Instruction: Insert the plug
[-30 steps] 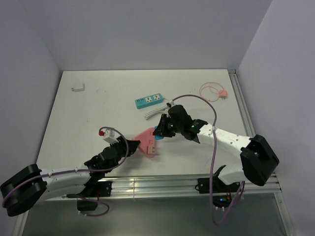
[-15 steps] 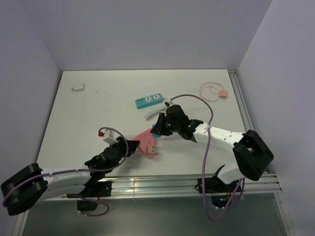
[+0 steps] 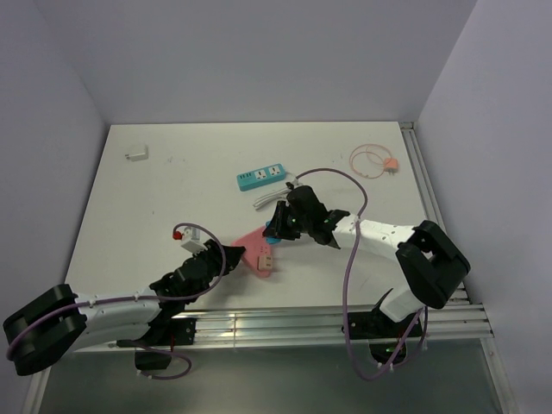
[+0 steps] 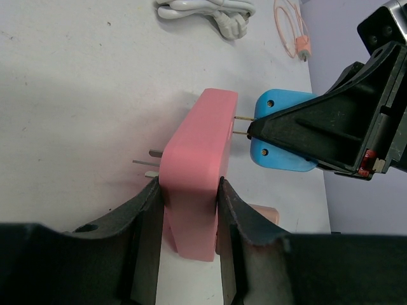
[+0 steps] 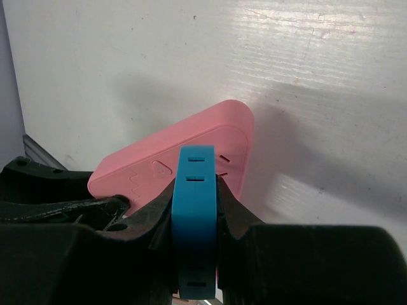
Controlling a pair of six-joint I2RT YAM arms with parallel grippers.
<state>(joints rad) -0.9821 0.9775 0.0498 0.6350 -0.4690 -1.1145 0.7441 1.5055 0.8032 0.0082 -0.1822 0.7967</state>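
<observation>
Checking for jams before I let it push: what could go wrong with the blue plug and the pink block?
1. The prongs show bare between the blue plug and the pink block, so they are not seated; a tilted push could bend them.
2. The left gripper clamps only the pink block's near end, so the right gripper's push might swing or slip it.

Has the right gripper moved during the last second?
Yes. Judged against the teal power strip, the right gripper, holding the blue plug, has shifted slightly left, closer to the pink adapter.
</observation>
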